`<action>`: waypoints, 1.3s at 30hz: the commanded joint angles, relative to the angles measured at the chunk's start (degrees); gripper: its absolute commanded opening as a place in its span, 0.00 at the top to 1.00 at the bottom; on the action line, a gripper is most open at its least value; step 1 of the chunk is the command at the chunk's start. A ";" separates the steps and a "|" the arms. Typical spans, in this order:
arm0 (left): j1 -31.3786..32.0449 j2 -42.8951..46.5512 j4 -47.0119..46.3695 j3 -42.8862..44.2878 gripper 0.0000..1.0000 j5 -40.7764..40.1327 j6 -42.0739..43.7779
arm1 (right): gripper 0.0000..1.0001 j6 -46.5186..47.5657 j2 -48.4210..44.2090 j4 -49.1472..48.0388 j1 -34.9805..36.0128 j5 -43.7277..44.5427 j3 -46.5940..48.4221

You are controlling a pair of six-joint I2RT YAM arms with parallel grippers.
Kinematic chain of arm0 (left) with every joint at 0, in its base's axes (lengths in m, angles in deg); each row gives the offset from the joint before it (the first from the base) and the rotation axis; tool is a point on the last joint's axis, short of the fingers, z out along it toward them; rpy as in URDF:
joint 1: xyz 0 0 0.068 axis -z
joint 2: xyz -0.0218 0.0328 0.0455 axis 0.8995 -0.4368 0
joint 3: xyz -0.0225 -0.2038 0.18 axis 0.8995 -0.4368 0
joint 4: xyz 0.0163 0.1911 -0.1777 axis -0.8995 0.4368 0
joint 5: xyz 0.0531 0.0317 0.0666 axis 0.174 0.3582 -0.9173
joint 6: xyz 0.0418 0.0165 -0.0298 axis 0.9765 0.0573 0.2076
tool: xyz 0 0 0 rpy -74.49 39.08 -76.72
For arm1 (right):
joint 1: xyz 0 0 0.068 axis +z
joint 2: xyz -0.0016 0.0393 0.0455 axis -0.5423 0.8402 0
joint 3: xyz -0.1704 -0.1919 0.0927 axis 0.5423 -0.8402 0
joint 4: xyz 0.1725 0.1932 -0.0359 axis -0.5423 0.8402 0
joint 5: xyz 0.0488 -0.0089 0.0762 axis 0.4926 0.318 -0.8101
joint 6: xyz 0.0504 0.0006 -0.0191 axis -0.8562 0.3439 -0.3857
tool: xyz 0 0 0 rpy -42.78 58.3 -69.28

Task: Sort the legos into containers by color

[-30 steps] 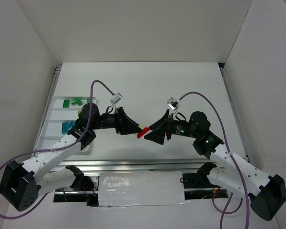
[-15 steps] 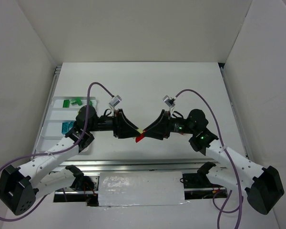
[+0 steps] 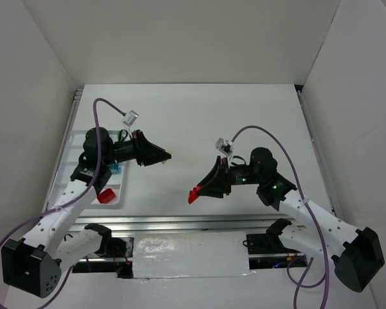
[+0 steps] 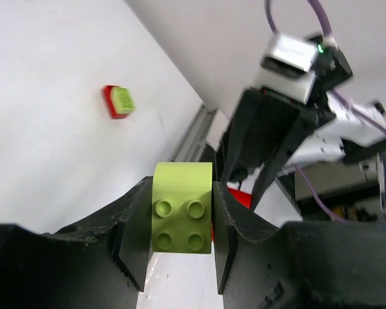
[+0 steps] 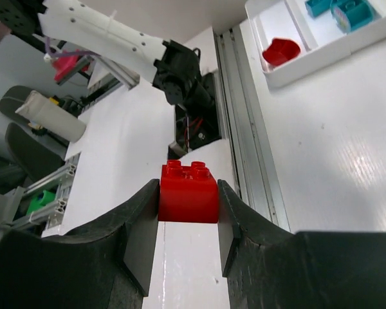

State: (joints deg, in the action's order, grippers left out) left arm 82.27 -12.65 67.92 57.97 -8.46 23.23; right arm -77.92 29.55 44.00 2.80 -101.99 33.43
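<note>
Apart now, left claw [image 4: 182, 222] grips lime brick [image 4: 182, 193], right claw [image 5: 188, 215] red brick [image 5: 188, 192].

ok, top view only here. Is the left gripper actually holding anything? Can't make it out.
Observer: Yes, the left gripper is shut on a lime yellow-green plastic brick, four studs facing its wrist camera.
Operator: And the right one?
Observer: The right gripper clamps a red plastic brick by its sides, studs pointing out past the fingertips.
Operator: Anything loose?
Observer: A small red-and-lime stacked piece lies on the white table, apart from both grippers.
</note>
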 commanded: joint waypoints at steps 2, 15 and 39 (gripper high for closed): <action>-6.65 0.01 15.52 6.52 1.00 -7.19 5.56 | 1.00 3.54 1.48 4.08 -0.48 1.60 0.92; -30.03 -9.29 37.48 6.20 1.00 -57.78 -4.87 | 1.00 2.13 -1.06 6.73 -0.57 11.11 0.40; -36.37 -35.07 28.95 14.01 0.55 -62.61 -11.90 | 1.00 2.40 -1.41 1.37 -0.57 6.90 -4.26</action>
State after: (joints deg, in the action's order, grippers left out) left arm 46.84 -47.03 99.49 70.56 -72.12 12.74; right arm -76.13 29.42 48.86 2.51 -93.82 29.93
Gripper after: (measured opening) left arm 0.485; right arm 0.438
